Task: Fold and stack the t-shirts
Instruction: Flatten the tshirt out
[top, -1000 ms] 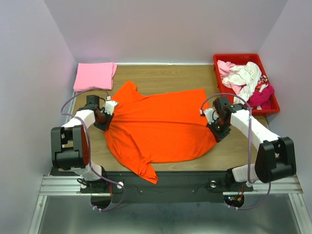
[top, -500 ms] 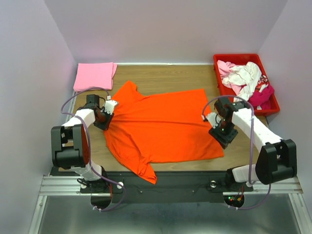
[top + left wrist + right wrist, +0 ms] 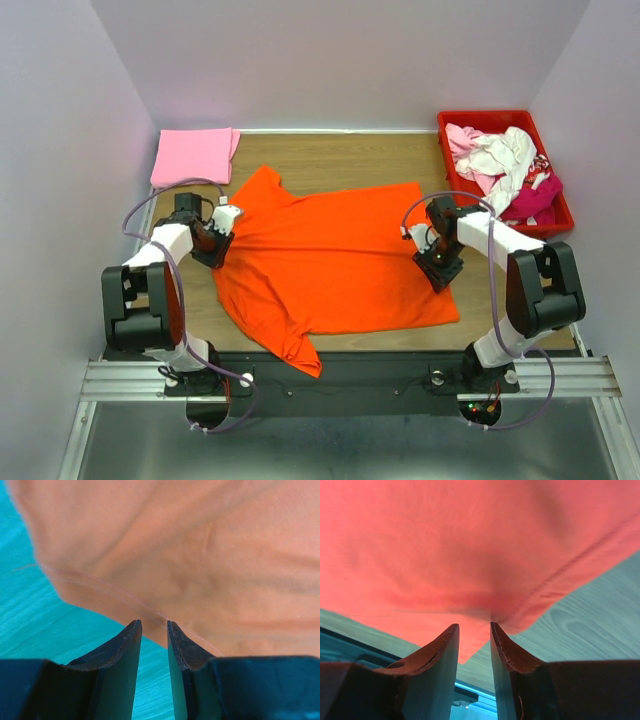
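The orange t-shirt (image 3: 330, 260) lies spread flat on the wooden table (image 3: 340, 155), its collar toward the left. My left gripper (image 3: 217, 243) sits low at the shirt's left edge. In the left wrist view its jaws (image 3: 152, 622) stand a little apart, with the stitched hem (image 3: 125, 597) just past the tips and bare table in the gap. My right gripper (image 3: 440, 270) rests over the shirt's right side. In the right wrist view its jaws (image 3: 474, 625) are narrowly open, and the cloth (image 3: 445, 545) puckers at the tips. A folded pink t-shirt (image 3: 194, 156) lies at the back left.
A red crate (image 3: 490, 117) at the back right holds crumpled white and magenta t-shirts (image 3: 505, 160). Purple walls close in the table on three sides. The black rail with both arm bases runs along the near edge.
The right gripper dragged the shirt's near right corner outward, let it go, then came back left over the cloth. That corner now lies flatter and further right. The left gripper barely moved.
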Motion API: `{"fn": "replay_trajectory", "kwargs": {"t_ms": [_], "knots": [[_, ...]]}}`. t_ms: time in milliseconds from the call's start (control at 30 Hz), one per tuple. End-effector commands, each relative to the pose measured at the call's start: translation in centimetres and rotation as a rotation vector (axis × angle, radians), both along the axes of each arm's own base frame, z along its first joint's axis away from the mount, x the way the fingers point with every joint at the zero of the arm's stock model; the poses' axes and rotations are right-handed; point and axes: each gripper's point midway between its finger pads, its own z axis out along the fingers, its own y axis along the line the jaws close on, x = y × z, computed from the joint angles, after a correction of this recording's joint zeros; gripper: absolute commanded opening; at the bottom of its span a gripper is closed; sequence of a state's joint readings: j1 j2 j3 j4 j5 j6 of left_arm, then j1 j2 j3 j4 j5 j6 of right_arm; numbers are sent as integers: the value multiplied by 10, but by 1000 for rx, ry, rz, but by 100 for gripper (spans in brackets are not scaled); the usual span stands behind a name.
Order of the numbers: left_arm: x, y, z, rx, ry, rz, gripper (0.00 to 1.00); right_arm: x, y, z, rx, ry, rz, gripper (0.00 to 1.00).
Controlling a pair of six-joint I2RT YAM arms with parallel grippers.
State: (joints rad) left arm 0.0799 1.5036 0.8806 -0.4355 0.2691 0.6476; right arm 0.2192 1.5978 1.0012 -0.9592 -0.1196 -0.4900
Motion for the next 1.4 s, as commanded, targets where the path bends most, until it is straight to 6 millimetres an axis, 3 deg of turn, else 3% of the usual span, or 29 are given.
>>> {"fn": "replay_trajectory", "kwargs": {"t_ms": [0, 133, 267, 467, 600, 667, 833, 1000, 1100, 1200, 1233, 1267, 1333, 1367], "knots": [[-31, -24, 2, -104, 48, -91, 38, 10, 3, -7, 14, -61, -5, 37], [-58, -41, 19, -153, 39, -205, 38, 6, 0, -10, 2, -58, 1, 37], [-60, -35, 27, -82, 2, -244, 38, 7, -3, -10, -13, -62, 5, 36], [-86, -39, -3, 23, 112, -369, 38, 5, -8, -16, -38, -43, 13, 36], [-86, -35, -21, 99, 130, -397, 40, 5, -10, -20, -51, -33, 26, 37], [-89, -28, -30, 141, 150, -394, 40, 5, -12, -22, -63, -31, 30, 37], [-99, 13, -41, 365, 199, -398, 40, -10, -31, -35, -151, 12, 79, 38], [-130, 41, -44, 502, 289, -449, 40, -20, -43, -35, -197, 20, 118, 38], [-137, 43, -36, 516, 280, -477, 40, -29, -43, -26, -183, 35, 154, 38], [-126, 38, -18, 497, 231, -491, 42, -22, -30, -9, -114, 0, 162, 43], [-120, 33, -11, 476, 208, -496, 42, -17, -23, -2, -77, -21, 156, 43], [-101, 25, 6, 453, 145, -487, 42, -9, -17, 5, -51, -47, 146, 44], [-91, 4, 22, 343, 100, -511, 43, 13, 1, 27, 28, -120, 119, 45], [-71, -7, 44, 307, 29, -508, 43, 20, 7, 34, 54, -137, 107, 45]]}}
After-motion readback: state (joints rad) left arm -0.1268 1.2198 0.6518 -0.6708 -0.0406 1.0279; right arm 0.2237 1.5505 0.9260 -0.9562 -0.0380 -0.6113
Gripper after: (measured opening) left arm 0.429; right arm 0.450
